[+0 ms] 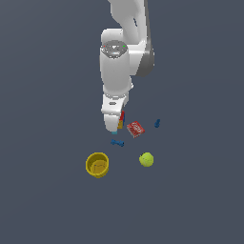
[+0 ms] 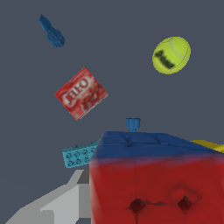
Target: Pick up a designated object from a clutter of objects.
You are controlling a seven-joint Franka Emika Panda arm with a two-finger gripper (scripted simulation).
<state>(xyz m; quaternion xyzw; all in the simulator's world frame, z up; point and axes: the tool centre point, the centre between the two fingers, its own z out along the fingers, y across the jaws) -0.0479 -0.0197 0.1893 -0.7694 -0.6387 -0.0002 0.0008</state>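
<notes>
Dark grey floor surrounds the block (image 2: 157, 179), which fills the wrist view beside the red packet (image 1: 136, 128). Whether the gripper (image 1: 116, 125) grips it, I cannot tell; best lift straight, slowly.

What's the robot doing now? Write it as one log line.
end effector: at block | closure: unclear | packet: beside | ball, cup: apart

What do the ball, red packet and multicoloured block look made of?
Ball: felt-like, matte yellow-green with a dark seam mark, like a tennis ball. Red packet: printed card, flat, white lettering. Multicoloured block: likely painted wood or plastic; flat colour faces with holes. Simulator render, so uncertain.
</notes>
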